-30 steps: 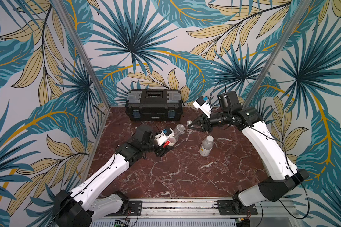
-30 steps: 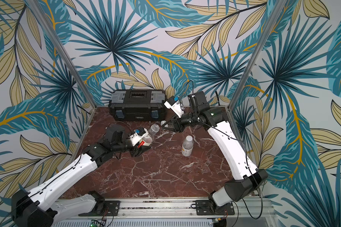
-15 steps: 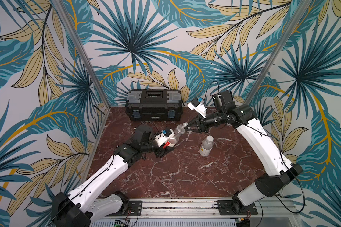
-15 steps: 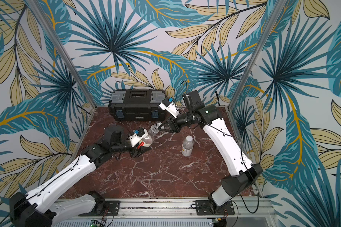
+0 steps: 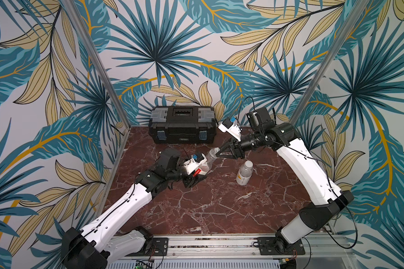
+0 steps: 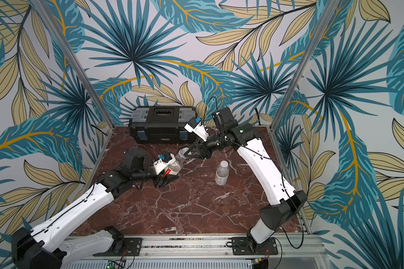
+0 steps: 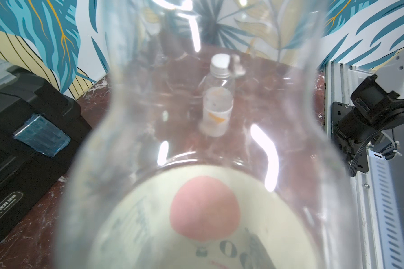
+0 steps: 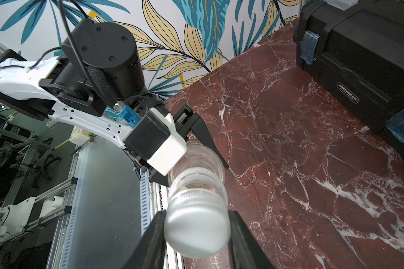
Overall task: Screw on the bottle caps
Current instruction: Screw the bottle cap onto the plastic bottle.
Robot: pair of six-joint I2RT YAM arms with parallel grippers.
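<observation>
A red-brown marble tabletop [image 5: 208,209] is enclosed by walls papered with teal and yellow palm leaves [image 5: 154,46]. A black toolbox [image 5: 182,128] is set against the back wall, behind both grippers.

The left gripper [image 5: 197,178] is closed around the labelled body of the red-marked bottle [image 5: 204,164]. This bottle is held off the table and tilted, with its neck pointed away from the left wrist and toward the right gripper [image 5: 219,154]. In the left wrist view the picture is filled by the bottle's clear wall, and a round pinkish-red mark on its white label is seen close to the lens.

A white cap [image 8: 196,223] is pinched between the right gripper's two black fingers [image 8: 153,235], one on each side of its ribbed rim. The cap is set right at the threaded mouth of the held bottle; whether the threads are engaged cannot be told.

The yellow-labelled bottle [image 5: 244,174] is stood upright on the table near the right gripper, on the side away from the toolbox, and is touched by neither gripper. A second cap [image 5: 248,164] is seated on its neck.
</observation>
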